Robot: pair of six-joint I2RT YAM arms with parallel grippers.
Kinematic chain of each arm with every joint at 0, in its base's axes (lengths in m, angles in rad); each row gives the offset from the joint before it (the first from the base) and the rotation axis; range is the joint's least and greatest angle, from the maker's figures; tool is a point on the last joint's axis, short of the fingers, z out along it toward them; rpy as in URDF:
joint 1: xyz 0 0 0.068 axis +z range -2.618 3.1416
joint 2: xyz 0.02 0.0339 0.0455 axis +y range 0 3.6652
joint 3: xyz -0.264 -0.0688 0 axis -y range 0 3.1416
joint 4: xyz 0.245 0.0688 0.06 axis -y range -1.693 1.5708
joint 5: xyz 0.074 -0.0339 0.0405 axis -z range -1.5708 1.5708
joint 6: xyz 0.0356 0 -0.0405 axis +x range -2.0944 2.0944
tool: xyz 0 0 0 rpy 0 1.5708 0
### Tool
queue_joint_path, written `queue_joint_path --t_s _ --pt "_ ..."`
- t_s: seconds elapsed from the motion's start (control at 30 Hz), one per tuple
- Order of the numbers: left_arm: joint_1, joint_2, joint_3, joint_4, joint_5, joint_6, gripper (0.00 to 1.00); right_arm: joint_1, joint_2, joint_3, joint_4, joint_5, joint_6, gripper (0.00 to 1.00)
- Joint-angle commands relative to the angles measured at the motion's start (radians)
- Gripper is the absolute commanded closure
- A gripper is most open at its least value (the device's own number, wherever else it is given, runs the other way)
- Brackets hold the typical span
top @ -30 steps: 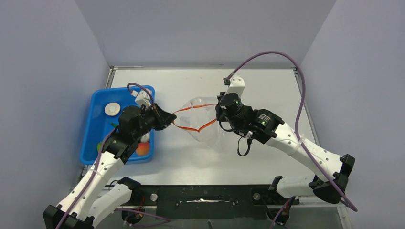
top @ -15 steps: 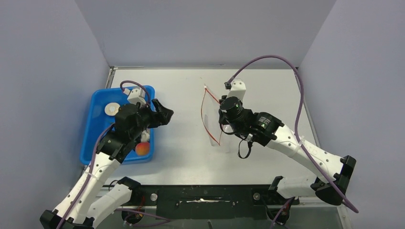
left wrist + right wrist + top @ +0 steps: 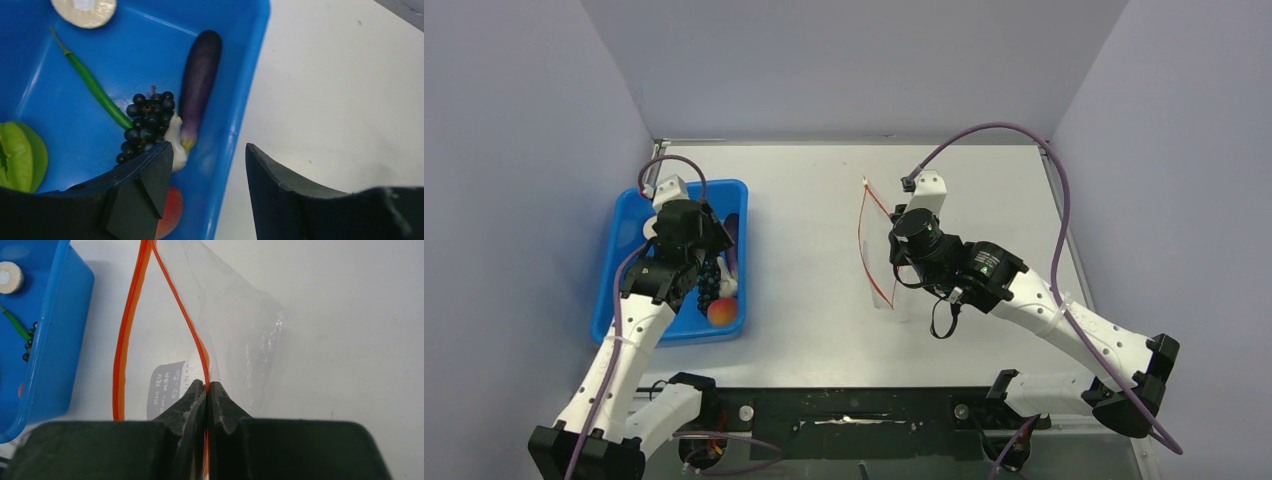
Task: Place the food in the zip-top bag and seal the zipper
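Crinkles are seen across the clear bag [image 3: 235,340], whose red zipper [image 3: 127,330] is bowed open in a narrow loop. It is held near the middle of the table [image 3: 804,200], one lip pinched in the closed right gripper [image 3: 206,390]. At nine o'clock from it, grapes [image 3: 147,122], a green pod [image 3: 95,90] and an orange fruit [image 3: 170,217] are kept in the blue tray [image 3: 250,75]. A second ago the mouth was stretched wide by both grippers. It has since been let go by the left gripper [image 3: 207,150], whose fingers are spread over the tray.

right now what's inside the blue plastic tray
Pale disc, long green pod, dark grape bunch, purple aubergine, small white piece, lime-green fruit, orange-red round fruit. The left hand covers part of that fruit and the blue tray's near end.
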Motion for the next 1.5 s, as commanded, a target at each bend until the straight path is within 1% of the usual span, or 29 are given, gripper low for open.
queue_joint_path --t_s 0.0,0.07,0.13,0.27,0.37,0.43,0.53,0.77,1.0,1.07,1.27,1.33,1.47 --pt "0.124 0.064 -0.03 0.001 0.033 0.008 0.47 -0.005 -0.032 0.007 0.046 0.016 -0.013 1.0" --pt "0.164 0.105 -0.053 0.014 0.054 0.021 0.49 -0.005 -0.04 0.005 0.049 0.014 -0.02 1.0" --pt "0.204 0.145 -0.066 0.032 0.084 0.042 0.55 -0.004 -0.048 -0.002 0.058 0.016 -0.033 1.0" --pt "0.246 0.213 -0.088 0.091 0.133 0.054 0.58 -0.006 -0.051 -0.006 0.066 0.016 -0.039 1.0" --pt "0.278 0.263 -0.089 0.133 0.208 0.069 0.59 -0.005 -0.046 -0.006 0.074 0.006 -0.037 1.0" --pt "0.298 0.307 -0.069 0.148 0.287 0.098 0.59 -0.003 -0.04 -0.005 0.074 -0.001 -0.037 1.0" --pt "0.307 0.369 -0.023 0.132 0.311 0.118 0.59 0.0 -0.031 -0.004 0.076 -0.003 -0.037 1.0" --pt "0.31 0.472 0.013 0.141 0.387 0.132 0.58 0.0 -0.023 -0.008 0.086 -0.01 -0.034 1.0" --pt "0.311 0.506 0.004 0.151 0.385 0.138 0.58 0.001 -0.024 -0.016 0.09 -0.005 -0.037 1.0" --pt "0.311 0.504 0.002 0.151 0.385 0.138 0.63 0.001 -0.022 -0.021 0.095 -0.006 -0.037 1.0" --pt "0.311 0.463 0.003 0.132 0.353 0.143 0.92 0.001 -0.012 -0.028 0.103 -0.016 -0.034 1.0" --pt "0.31 0.443 0.003 0.126 0.346 0.144 0.99 0.002 -0.007 -0.026 0.101 -0.02 -0.032 1.0" --pt "0.31 0.386 -0.008 0.117 0.338 0.13 1.0 0.002 -0.005 -0.027 0.105 -0.037 -0.015 1.0"
